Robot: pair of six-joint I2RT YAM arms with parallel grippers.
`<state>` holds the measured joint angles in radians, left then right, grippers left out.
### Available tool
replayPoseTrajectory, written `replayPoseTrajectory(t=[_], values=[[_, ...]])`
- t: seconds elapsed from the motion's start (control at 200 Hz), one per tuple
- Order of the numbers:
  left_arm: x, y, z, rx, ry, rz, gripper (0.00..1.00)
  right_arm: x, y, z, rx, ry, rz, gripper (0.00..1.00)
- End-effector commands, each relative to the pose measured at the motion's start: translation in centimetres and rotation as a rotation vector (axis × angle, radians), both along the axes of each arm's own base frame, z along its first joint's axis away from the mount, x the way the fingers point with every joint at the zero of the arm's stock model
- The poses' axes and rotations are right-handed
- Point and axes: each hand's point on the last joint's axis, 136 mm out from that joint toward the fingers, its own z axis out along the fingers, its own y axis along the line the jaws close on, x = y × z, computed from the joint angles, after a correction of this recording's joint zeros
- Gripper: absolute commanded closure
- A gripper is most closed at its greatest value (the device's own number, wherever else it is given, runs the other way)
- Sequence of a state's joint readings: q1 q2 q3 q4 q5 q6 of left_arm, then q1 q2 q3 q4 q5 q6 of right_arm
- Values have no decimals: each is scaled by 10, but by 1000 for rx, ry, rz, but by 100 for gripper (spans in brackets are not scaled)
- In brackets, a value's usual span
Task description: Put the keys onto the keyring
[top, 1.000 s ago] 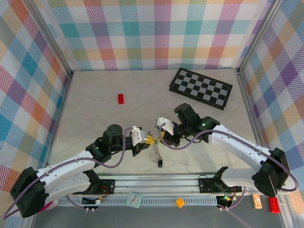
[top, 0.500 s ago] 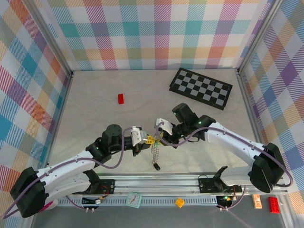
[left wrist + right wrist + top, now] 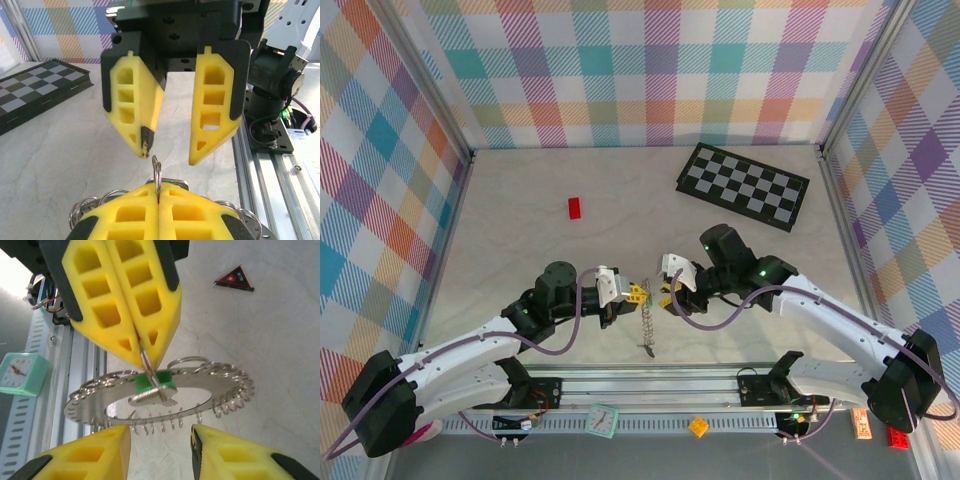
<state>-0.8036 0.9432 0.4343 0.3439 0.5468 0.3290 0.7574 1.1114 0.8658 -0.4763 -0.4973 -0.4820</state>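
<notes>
Top external: left gripper (image 3: 636,293) and right gripper (image 3: 668,294) sit nose to nose over the near-middle of the table (image 3: 520,230), with a small gap between them. The keyring (image 3: 647,325) hangs from the left gripper. It is seen nearly edge-on, as a thin silver strip running toward the near rail. The dark speck at its lower end is the black key (image 3: 649,350), too small for detail. Red brick (image 3: 575,207) and chequered board (image 3: 744,186) lie well apart, farther back.

Right wrist: left gripper (image 3: 145,356) is clamped tight, its yellow fingers pressed flat together on one small wire loop at the rim of the keyring (image 3: 227,390). The keyring reads as a flat silver band forming an oval. Its outer edge is fringed all round with little wire rings, which gives a jagged outline. The green key (image 3: 151,385) sits at the pinch point, with a light green head and a silver blade lying across the band's opening. The right gripper (image 3: 160,436) has its jaws standing apart, gripping nothing, with the keyring just beyond its tips. A mint clock (image 3: 19,374) sits by the rail.

Left wrist: left gripper (image 3: 158,192) is closed on a thin wire loop standing up from the seam. The right gripper (image 3: 171,154) faces it with its jaws wide. There is a small dark bit at one of its fingertips; cannot tell what it is.
</notes>
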Motion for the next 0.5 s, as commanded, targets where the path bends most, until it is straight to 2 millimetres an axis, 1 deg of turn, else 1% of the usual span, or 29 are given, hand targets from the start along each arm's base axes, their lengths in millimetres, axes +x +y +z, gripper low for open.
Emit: replayPoseTrajectory(t=[0.0,0.04,0.255,0.315,0.495], values=[[-7,-5,15,-51,-34,-47,100,7,8,18,65,-48,6,63],[-6,-5,15,-51,-34,-47,100,6,10,21,77,-42,21,63],[-7,-6,16,-51,-31,-57,100,3,16,21,87,-17,63,66],[-7,-6,16,-51,-31,-57,100,2,17,21,87,-8,74,71],[-7,-6,19,-59,-41,-55,100,0,16,17,77,-3,78,91]])
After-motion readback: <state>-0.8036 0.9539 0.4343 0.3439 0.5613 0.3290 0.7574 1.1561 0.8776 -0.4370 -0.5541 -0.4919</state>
